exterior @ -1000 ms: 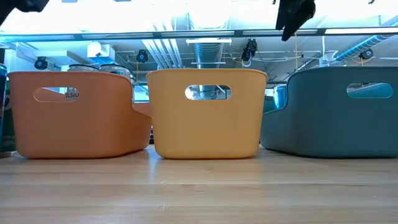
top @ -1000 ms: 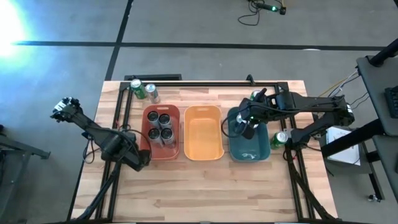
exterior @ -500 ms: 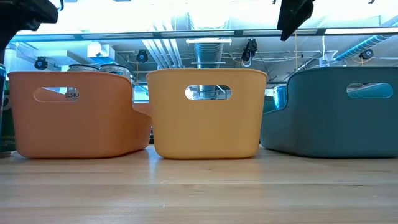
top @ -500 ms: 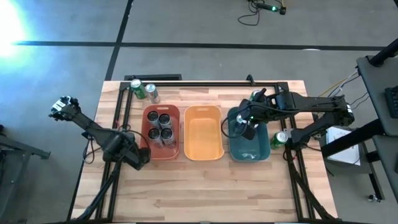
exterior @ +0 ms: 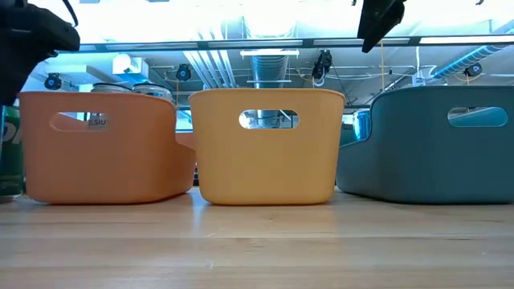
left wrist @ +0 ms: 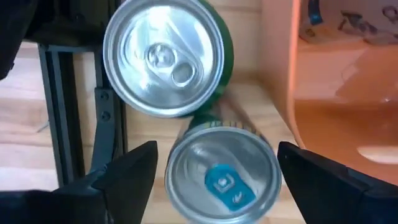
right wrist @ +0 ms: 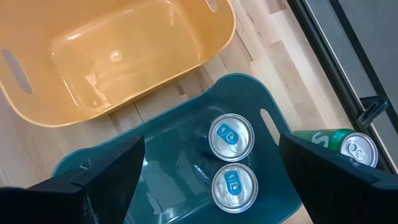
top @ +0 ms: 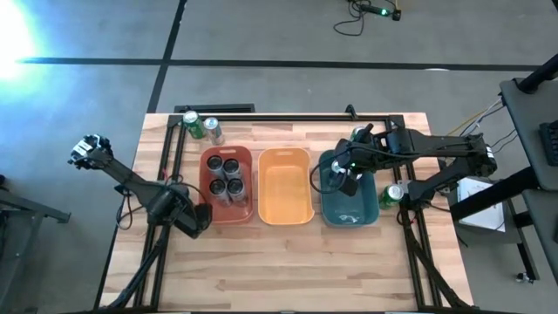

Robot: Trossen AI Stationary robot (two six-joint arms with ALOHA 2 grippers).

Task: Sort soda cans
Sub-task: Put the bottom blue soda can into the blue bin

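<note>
Right gripper [top: 345,179] spread wide over teal plastic bin [right wrist: 168,155] holding two silver-topped blue-tab cans [right wrist: 231,135], left gripper [top: 193,220] open beside red plastic bin [top: 207,209], facing two upright cans [left wrist: 165,56] on wooden table [top: 288,262]

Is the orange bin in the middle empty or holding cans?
Empty. The high view shows the orange bin's bare floor, and the right wrist view shows nothing inside it either; the red bin beside it holds four cans.

In the low view, the red bin [exterior: 100,148] hides all but the silver tops of the dark cans [exterior: 120,87] inside it and part of a can's side in the handle slot, and the frame's left edge cuts off a green can [exterior: 10,152].
</note>
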